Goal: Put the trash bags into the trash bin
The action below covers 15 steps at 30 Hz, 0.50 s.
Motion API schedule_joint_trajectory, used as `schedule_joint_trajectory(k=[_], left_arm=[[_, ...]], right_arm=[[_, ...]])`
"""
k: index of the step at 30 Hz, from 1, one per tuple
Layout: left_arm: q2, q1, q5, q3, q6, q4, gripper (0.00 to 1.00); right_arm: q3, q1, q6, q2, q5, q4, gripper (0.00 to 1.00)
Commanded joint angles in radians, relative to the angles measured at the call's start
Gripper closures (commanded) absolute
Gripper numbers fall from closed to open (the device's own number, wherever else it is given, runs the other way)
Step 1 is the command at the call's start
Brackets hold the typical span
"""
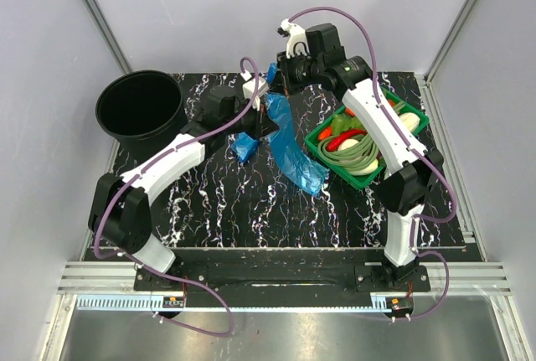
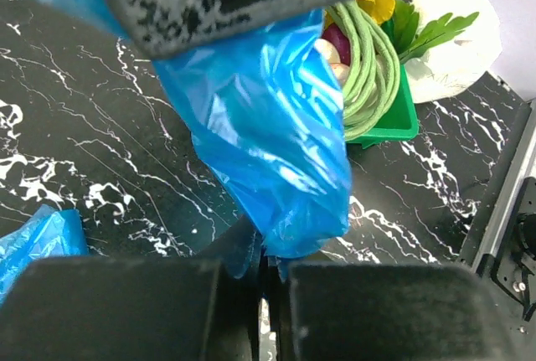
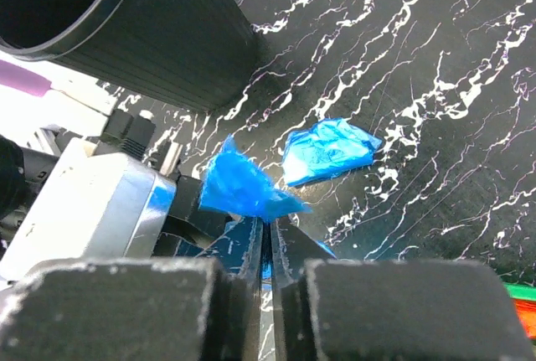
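A long blue trash bag (image 1: pixel 289 147) hangs over the middle of the table, held by both grippers. My left gripper (image 1: pixel 266 116) is shut on the film; the left wrist view shows the bag (image 2: pixel 268 143) pinched between its nearly closed jaws (image 2: pixel 270 260). My right gripper (image 1: pixel 280 85) is shut on the bag's upper end, and a blue tuft (image 3: pixel 243 189) sticks out past its tips (image 3: pixel 270 227). A second trash bag, a small blue wad (image 1: pixel 245 147) (image 3: pixel 327 150), lies on the table under the left gripper. The black trash bin (image 1: pixel 140 110) (image 3: pixel 126 26) stands upright at the far left.
A green tray (image 1: pixel 421 118) of vegetables sits at the right, close to the hanging bag's lower end, and it shows in the left wrist view (image 2: pixel 394 122) beside a white lump (image 2: pixel 452 43). The black marbled table (image 1: pixel 218 202) ends at metal rails in front.
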Motion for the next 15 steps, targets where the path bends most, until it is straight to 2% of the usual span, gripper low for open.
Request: schedule_joint_trajectory(k=[1, 4, 8, 12, 15], left_arm=[[-0.034, 0.003, -0.012, 0.003, 0.062, 0.050, 1.00], [-0.049, 0.032, -0.010, -0.009, 0.062, 0.033, 1.00], [-0.062, 0.104, -0.006, -0.038, 0.057, 0.004, 1.00], [-0.077, 0.141, -0.018, -0.101, 0.106, -0.037, 1.00], [-0.088, 0.153, -0.038, -0.156, 0.144, -0.064, 1.00]], right_arm=[[-0.016, -0.003, -0.023, -0.028, -0.001, 0.000, 0.82], [-0.047, -0.006, -0.065, -0.057, 0.012, -0.013, 0.60], [-0.127, -0.022, -0.149, -0.112, 0.055, -0.039, 0.39], [-0.288, -0.034, -0.232, -0.208, 0.101, -0.035, 0.28], [-0.435, -0.035, -0.311, -0.285, 0.120, -0.023, 0.26]])
